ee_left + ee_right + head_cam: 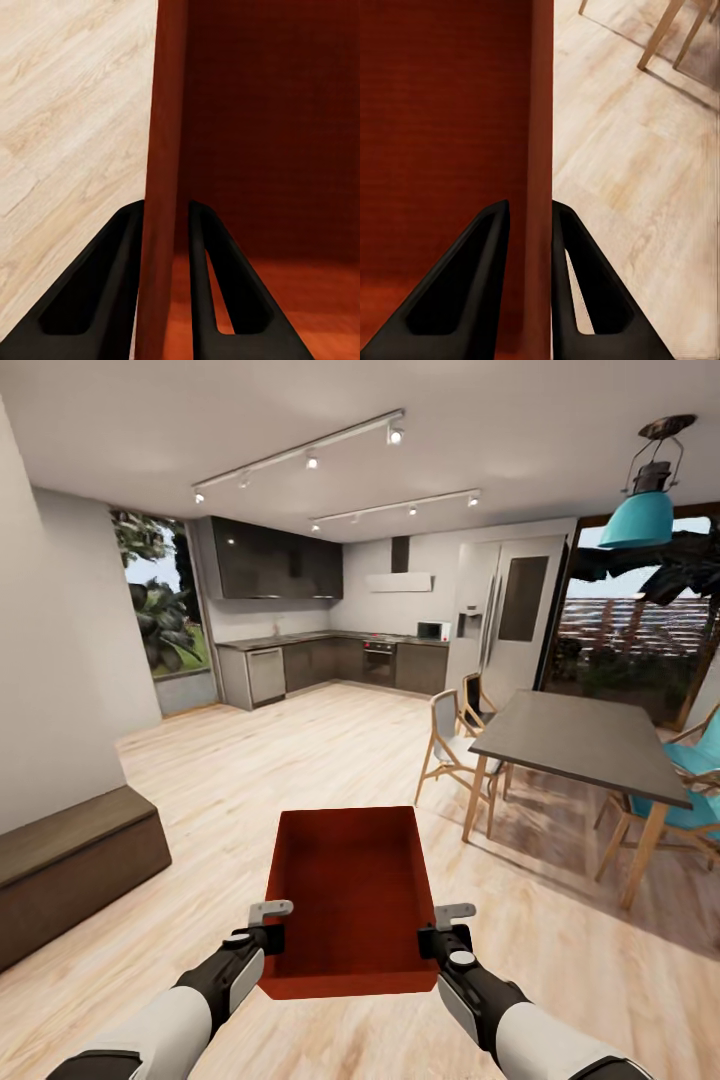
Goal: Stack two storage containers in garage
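One red-orange open-top storage container (348,900) is held up in front of me above the pale wood plank floor. My left gripper (268,928) is shut on its left wall (163,180), one black finger on each side. On the opposite side, my right gripper (438,932) is shut on the right wall (540,150) in the same way. The bin is empty inside. The garage is out of view.
A low dark cabinet (70,870) runs along the left wall. A grey dining table (585,745) with wood and teal chairs (450,745) stands at the right. A dark kitchen (330,660) lies ahead across open plank floor (280,760).
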Motion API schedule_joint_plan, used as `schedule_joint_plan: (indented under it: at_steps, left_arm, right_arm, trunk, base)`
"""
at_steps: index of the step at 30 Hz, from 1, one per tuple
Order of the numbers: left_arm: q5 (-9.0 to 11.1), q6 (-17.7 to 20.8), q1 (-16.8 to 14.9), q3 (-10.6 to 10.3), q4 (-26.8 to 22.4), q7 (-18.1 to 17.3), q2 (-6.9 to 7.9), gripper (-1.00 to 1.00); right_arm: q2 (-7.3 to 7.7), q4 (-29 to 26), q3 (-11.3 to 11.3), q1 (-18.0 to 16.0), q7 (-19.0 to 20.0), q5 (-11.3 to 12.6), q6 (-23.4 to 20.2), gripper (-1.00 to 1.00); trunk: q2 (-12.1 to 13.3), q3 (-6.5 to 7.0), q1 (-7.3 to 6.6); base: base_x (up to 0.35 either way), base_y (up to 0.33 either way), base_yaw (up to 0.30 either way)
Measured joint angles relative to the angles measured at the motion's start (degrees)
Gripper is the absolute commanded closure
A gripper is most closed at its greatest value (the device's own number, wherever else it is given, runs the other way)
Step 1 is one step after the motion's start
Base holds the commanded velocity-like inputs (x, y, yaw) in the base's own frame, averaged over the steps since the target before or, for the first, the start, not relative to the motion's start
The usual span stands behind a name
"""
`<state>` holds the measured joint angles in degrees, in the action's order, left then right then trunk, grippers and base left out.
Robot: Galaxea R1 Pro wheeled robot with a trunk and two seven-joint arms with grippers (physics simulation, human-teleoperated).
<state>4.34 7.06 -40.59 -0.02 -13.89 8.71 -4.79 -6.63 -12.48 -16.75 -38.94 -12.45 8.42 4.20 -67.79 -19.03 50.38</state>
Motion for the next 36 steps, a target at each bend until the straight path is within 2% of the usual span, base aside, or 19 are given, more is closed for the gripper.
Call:
schedule_joint_plan:
  at_steps: [36]
  left_arm:
    - [-0.18, 0.02, 0.00, 0.14, -0.02, -0.19, 0.04, 1.00]
  right_arm:
    - [-0.04, 0.00, -0.10, 0.00, -0.13, 0.09, -0.01, 1.00]
  trunk:
    - [0.00, 0.00, 0.00]
  base:
    - [0.000, 0.000, -0.291]
